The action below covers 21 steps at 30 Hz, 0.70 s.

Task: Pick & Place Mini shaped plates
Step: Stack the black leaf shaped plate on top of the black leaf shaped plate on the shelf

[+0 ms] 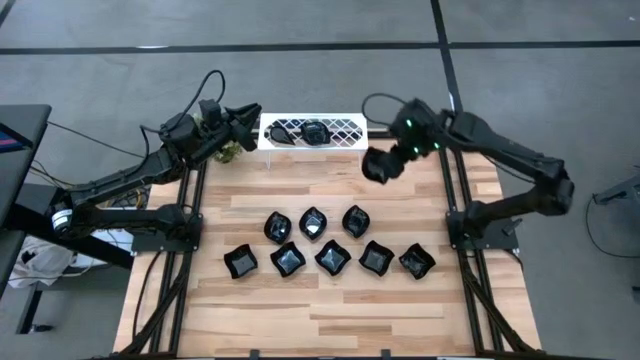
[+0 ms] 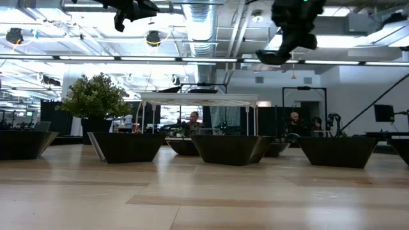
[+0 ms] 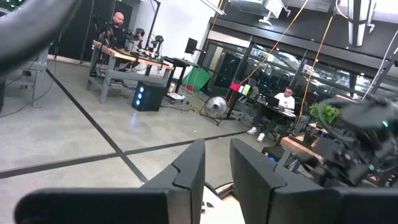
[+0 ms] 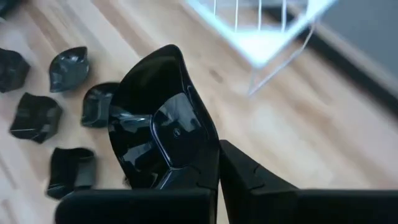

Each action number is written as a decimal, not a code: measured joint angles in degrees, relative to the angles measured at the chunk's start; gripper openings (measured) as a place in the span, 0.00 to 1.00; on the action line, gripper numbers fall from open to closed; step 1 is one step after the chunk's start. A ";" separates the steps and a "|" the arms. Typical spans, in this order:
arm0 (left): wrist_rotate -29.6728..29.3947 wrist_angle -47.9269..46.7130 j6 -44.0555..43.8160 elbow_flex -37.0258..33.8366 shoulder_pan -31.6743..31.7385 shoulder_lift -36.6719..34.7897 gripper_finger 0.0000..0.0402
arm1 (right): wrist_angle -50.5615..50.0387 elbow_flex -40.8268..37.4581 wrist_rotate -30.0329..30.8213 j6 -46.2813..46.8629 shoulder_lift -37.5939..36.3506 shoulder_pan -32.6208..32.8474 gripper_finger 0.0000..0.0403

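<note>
Your right gripper [image 4: 217, 168] grips a leaf-shaped plate [image 4: 161, 118], tip pointing away from the fingers; left gripper [image 3: 217, 168] stands slightly open.

The front strip of the bench [image 1: 330, 320] lies bare, open to a reach from either side. Mid-bench, 8 mini shaped plates [image 1: 330, 245] stand in 2 close rows with narrow gaps between them. At the back edge the white rack [image 1: 312, 132] blocks the centre, with the left pincer [image 1: 243, 124] just beside its left end. The right pincer [image 1: 378, 166], clamping a plate [image 4: 158, 127], hangs over bare wood near the rack's right end.
</note>
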 joint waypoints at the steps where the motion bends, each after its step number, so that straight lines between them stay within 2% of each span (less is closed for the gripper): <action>1: 0.01 -0.01 0.00 0.00 -0.01 -0.01 0.19 | -0.72 2.20 -0.17 -2.56 1.92 -0.90 0.00; 6: 0.01 -0.02 -0.01 0.00 -0.01 -0.01 0.19 | -2.68 13.68 -4.70 -13.49 11.83 -4.92 0.00; 12: 0.32 -0.06 2.88 0.00 -0.01 -0.01 0.19 | -3.17 27.94 -9.64 -20.94 23.39 -8.79 0.00; 18: 8.81 -0.65 6.79 0.00 -0.01 -0.03 0.19 | -8.02 42.54 -12.31 -25.40 34.76 -11.14 0.00; 21: 10.53 -3.54 7.40 -0.02 0.07 -0.84 0.19 | -10.52 49.41 -14.75 -26.87 40.16 -11.93 0.00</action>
